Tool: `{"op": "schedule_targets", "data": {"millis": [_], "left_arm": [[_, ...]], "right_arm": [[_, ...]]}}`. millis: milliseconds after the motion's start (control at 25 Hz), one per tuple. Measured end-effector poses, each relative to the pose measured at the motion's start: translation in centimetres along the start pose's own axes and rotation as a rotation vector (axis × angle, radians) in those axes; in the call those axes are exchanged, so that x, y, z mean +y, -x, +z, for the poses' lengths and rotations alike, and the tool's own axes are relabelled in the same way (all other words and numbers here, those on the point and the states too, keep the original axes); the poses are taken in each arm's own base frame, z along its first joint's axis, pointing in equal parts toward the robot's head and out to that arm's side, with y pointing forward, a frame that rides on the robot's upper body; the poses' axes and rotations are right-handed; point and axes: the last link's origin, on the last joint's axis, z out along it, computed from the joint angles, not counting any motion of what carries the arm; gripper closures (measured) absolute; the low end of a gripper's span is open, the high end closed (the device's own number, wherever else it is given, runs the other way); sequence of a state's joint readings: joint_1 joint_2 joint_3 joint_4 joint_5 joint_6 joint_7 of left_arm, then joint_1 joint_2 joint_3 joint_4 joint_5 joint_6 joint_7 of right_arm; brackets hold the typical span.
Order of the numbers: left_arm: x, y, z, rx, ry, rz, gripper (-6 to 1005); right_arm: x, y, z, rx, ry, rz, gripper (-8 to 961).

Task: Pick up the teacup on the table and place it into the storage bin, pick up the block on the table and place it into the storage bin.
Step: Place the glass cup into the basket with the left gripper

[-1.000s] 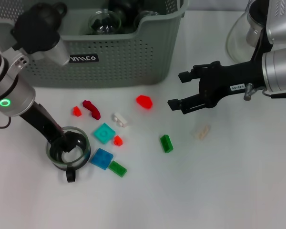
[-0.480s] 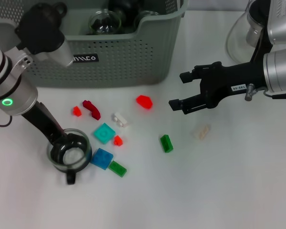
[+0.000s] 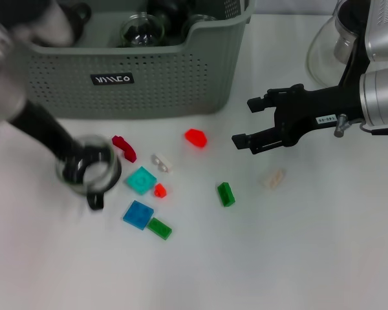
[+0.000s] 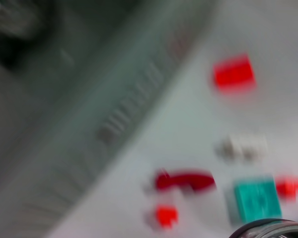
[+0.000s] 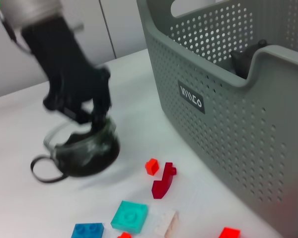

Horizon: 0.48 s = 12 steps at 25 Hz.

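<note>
Left hand point(image 3: 84, 169) clamped on rim of glass teacup point(image 3: 90, 173), near tabletop's left edge, before the storage bin point(image 3: 181, 71). Glass: light, slippery, fragile; rim pinch suits. Right hand point(image 3: 246, 123) open, empty, above tabletop's right side.

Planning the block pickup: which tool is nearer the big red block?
Right. The right tool is open just beside the big red block; the left tool grips the teacup farther off, past the dark red piece.

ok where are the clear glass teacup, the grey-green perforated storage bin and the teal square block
clear glass teacup point(image 3: 90, 172), head view, glass wall
grey-green perforated storage bin point(image 3: 181, 71), head view, front wall
teal square block point(image 3: 141, 180), head view, top face
</note>
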<state>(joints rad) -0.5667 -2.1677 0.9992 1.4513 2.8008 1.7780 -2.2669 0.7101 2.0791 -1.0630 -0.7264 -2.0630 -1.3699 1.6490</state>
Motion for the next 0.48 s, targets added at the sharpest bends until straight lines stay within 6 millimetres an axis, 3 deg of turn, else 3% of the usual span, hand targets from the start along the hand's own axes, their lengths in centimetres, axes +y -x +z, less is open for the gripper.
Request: {"op": "schedule_targets", "data": {"millis": [40,280,480], "left_arm": [[0.0,0.0,0.0,0.000,0.000,0.000,952],[-0.6,-1.5,-5.9,0.351,0.182,-0.093,946],[-3.5,-3.8,-10.9,0.622,0.142,-0.089,940]], "right_arm": [[0.0,0.0,0.0,0.000,0.000,0.000,0],[-0.1,-0.2,-0.1,0.004,-0.003,0.007,2],[-0.1,-0.1,-0.2,0.006,0.001,0.003,3]]}}
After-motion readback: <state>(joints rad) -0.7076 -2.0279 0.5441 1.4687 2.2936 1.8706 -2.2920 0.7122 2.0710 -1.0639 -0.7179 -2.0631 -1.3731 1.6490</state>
